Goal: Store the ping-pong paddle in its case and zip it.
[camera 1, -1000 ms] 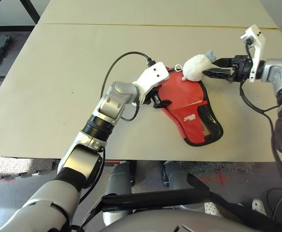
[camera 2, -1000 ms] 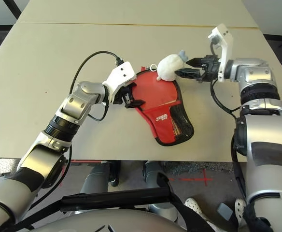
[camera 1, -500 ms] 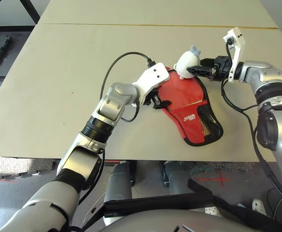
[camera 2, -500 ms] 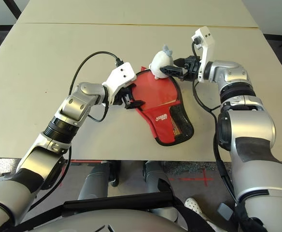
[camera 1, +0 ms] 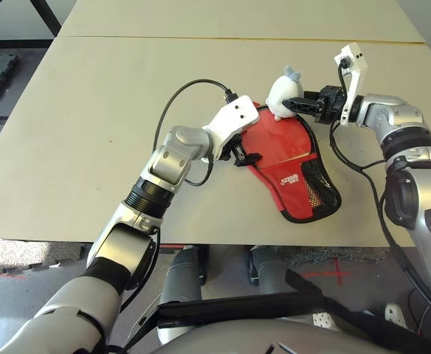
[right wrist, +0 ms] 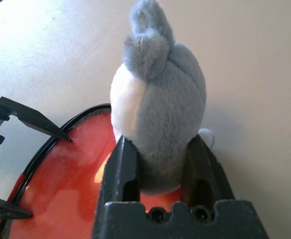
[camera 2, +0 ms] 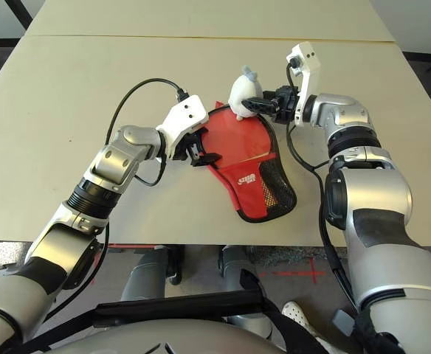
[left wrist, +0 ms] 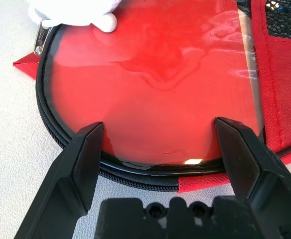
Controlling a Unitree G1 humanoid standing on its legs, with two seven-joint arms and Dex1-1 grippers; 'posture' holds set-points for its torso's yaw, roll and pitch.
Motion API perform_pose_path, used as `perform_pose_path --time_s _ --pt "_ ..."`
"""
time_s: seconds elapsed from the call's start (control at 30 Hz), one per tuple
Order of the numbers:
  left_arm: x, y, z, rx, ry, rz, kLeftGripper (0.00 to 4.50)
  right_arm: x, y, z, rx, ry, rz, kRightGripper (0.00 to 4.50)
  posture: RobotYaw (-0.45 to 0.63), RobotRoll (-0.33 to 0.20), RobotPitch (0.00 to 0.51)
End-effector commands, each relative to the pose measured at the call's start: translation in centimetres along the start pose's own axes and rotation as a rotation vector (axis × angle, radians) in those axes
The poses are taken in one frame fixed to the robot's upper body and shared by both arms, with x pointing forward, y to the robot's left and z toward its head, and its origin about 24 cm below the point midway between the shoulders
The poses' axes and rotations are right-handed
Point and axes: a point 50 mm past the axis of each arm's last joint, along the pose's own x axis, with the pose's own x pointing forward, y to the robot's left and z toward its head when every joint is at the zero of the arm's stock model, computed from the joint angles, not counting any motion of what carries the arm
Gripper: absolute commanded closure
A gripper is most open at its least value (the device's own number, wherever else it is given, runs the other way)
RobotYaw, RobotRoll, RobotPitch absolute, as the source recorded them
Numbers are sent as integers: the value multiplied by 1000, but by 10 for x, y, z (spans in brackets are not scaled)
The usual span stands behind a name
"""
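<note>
The red case (camera 1: 298,179) lies open on the table, its black mesh pocket toward the front edge. Inside it rests the ping-pong paddle, whose glossy red face (left wrist: 155,79) shows within the black zip rim; the handle is hidden. My left gripper (camera 1: 243,155) is open at the case's left rim, both fingertips over the paddle's red face. At the far end of the case, my right gripper (right wrist: 158,144) is shut on a grey-white plush ball (right wrist: 160,94) that hangs from the zip. The plush ball (camera 1: 282,90) stands upright.
A black cable (camera 1: 177,97) loops from my left wrist over the table. The tan table (camera 1: 90,110) stretches wide to the left and behind the case. Its front edge (camera 1: 223,242) runs a little below the case's mesh end.
My right gripper has moved left up to the plush ball and shut on it, and the ball has tipped upright and shifted left. The left arm and the case have stayed put.
</note>
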Motion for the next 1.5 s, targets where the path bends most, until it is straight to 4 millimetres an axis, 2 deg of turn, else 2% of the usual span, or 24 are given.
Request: perform_pose_path --time_s 0.03,0.1,0.5,0.83,1.2,1.5 --pt "10 -10 -32 -76 128 -43 0 -9 -5 -7 3 16 -22 4251 -29 0 247" --pt "11 -10 -32 -77 131 -46 0 -15 -8 -6 -4 18 -26 4493 -33 0 245" --pt "18 -16 -35 -70 161 -80 0 -61 -26 7 -75 56 -128 4493 -60 0 241" --pt "21 -18 -36 -71 171 -87 0 -87 -33 11 -106 118 -165 4493 -67 0 242" --pt "23 -18 -36 -80 170 -81 0 -140 -24 -1 -69 424 70 4493 -77 0 247" --pt "25 -18 -35 -85 165 -82 0 -149 2 -27 8 549 239 4493 -93 0 246"
